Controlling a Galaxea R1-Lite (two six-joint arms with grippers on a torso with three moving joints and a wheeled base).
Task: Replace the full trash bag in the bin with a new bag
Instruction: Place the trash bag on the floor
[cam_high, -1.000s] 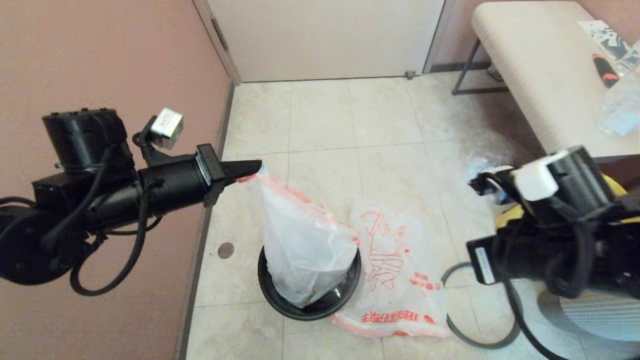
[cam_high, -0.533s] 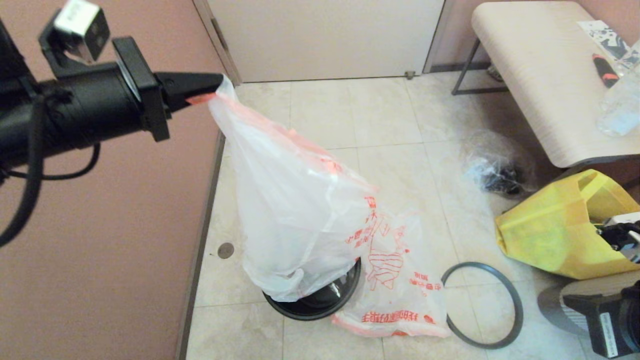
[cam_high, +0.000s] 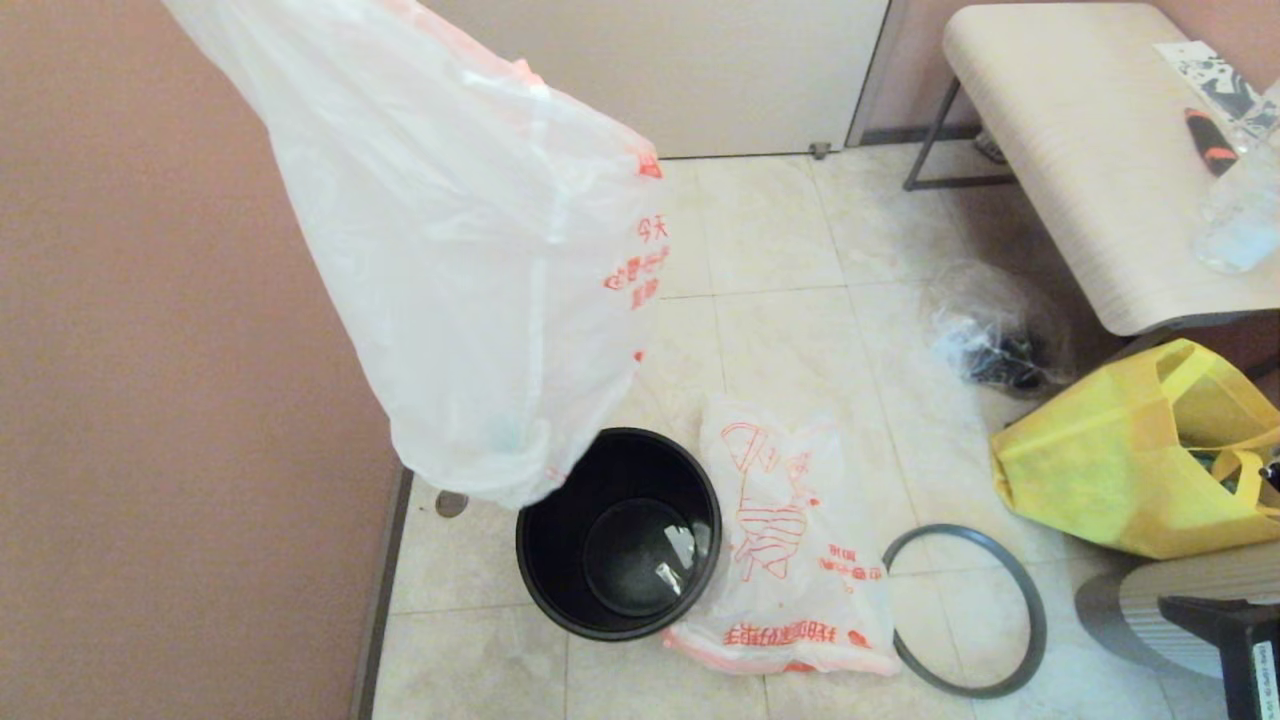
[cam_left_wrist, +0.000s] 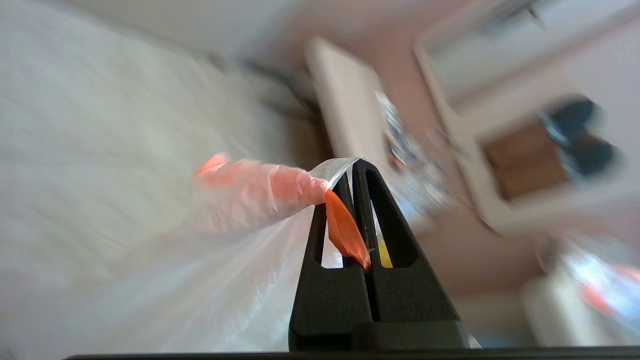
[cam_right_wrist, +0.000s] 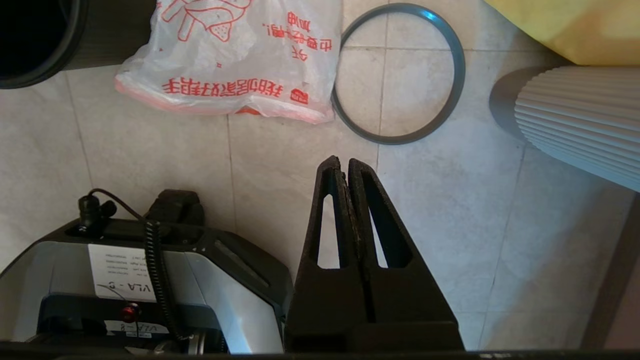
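Observation:
The full trash bag (cam_high: 470, 260), translucent white with small red print, hangs in the air, clear of the bin. Its knotted bottom hangs just above the bin's left rim. My left gripper (cam_left_wrist: 350, 167) is out of the head view; in the left wrist view it is shut on the bag's orange handle (cam_left_wrist: 345, 230). The bin (cam_high: 545, 580), round and dark grey, stands on the floor with only small scraps inside. The new bag (cam_high: 790, 540), white with a red drawing, lies flat to the bin's right. My right gripper (cam_right_wrist: 340, 162) is shut and empty, high over the floor tiles.
The bin's grey hoop (cam_high: 965, 610) lies on the floor right of the new bag. A yellow tote (cam_high: 1120, 450), a clear bag of dark items (cam_high: 995, 335) and a bench (cam_high: 1090, 150) are to the right. A pink wall (cam_high: 150, 450) runs along the left.
My left gripper has risen out of the head view, lifting the full trash bag right out of the bin. The right arm has moved towards the lower right corner.

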